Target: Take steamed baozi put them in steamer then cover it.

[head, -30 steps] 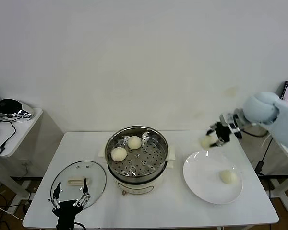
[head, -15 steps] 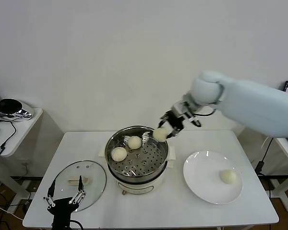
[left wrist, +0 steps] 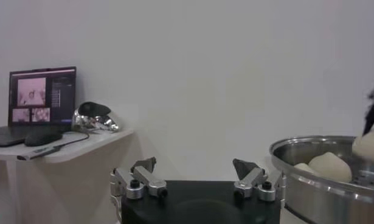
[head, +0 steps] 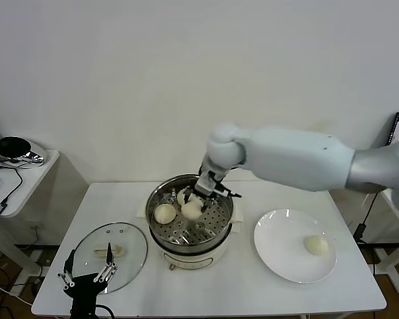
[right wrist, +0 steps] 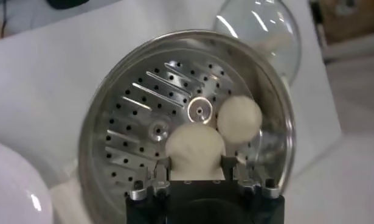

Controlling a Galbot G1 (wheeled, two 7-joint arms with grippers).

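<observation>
Two baozi (head: 165, 213) already lay on the perforated tray of the steamer (head: 189, 247), one partly hidden behind your right gripper (head: 194, 205). A third baozi (head: 191, 209) sat clamped between that gripper's fingers (right wrist: 157, 181) — closed tight on the dough, held over the tray's middle. The right arm reached across from the right, screening the steamer's far rim. A fourth baozi (head: 316, 244) remained on the white plate (head: 279, 256), right of the steamer. The cover (head: 130, 244) lay flat on the table (head: 226, 289), left of the steamer, handle up. Your left gripper (head: 86, 278) hovered at the near table edge just before the cover — fingers spread wide, holding nothing. A side table (head: 33, 174) stood further left.
</observation>
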